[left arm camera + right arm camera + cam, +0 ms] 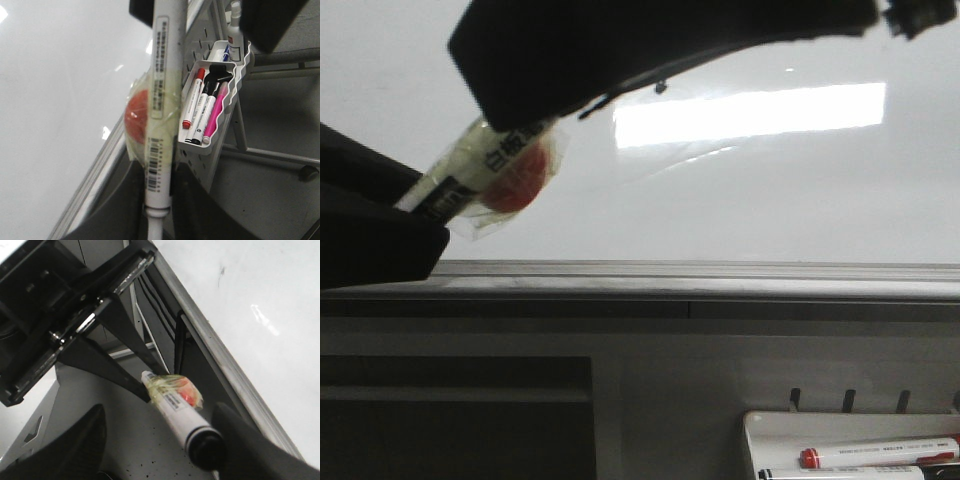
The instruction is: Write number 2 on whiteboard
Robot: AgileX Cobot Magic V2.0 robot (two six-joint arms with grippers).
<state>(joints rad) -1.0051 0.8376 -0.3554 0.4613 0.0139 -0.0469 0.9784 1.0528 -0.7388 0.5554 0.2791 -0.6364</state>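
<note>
The whiteboard [770, 200] fills the upper front view, glossy, with a bright light reflection. The number 2 is out of view; I see only a tiny dark speck on the board. My left gripper [159, 172] is shut on a white marker [162, 100] with a barcode label and a red lump [136, 120] taped to it. In the front view this marker [470, 170] slants up from the left gripper [380, 230] under the right arm [620, 50]. My right gripper [159, 412] is open, its fingers wide on either side of the marker's black cap [205, 450].
A grey rail [720, 270] runs along the board's lower edge. Below it at the right hangs a white marker tray [770, 425] with a red-capped pen [880, 455]. The tray [232, 82] holds several pens, and a spray bottle [235, 35] stands behind.
</note>
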